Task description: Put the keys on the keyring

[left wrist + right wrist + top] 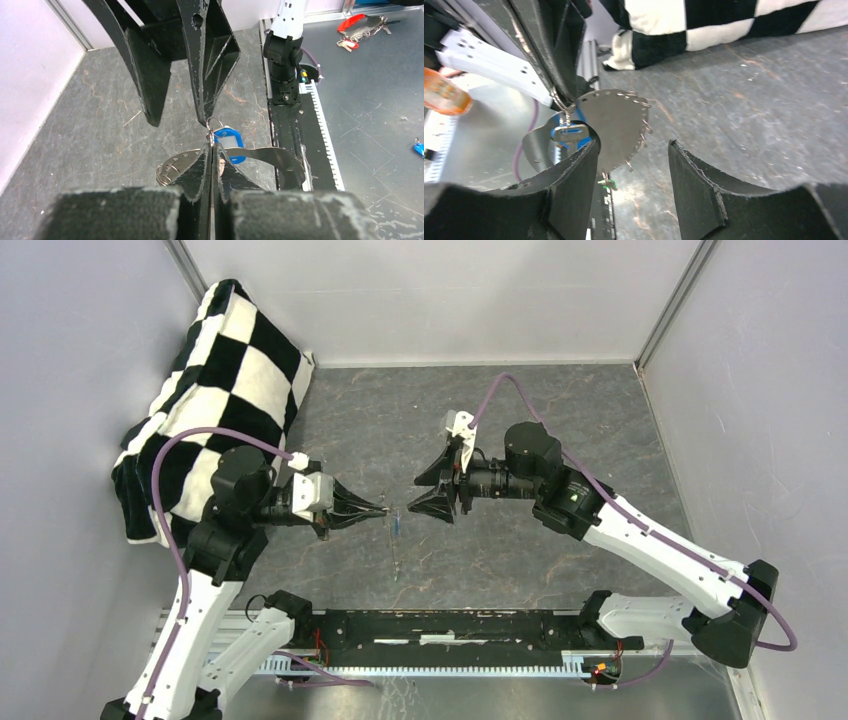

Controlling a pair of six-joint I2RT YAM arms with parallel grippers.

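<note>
Keyring (397, 552) hung off the left fingers (200, 172), which were pressed together, pinching it toward one end, up off the desk (520, 420). Long axis ran pretty much level, front to back; from above it showed edge-on as a thin line. One keyring, two keys: blue key (569, 133) up by the grip, green key (610, 184) at the other end. Right fingers (574, 172) were spread, maybe just touching the blue one, hard to tell.

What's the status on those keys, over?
Left end effector shut on keyring. Right end effector open, facing it. Blue key dangling at pinch. Nothing seen blocking.
</note>
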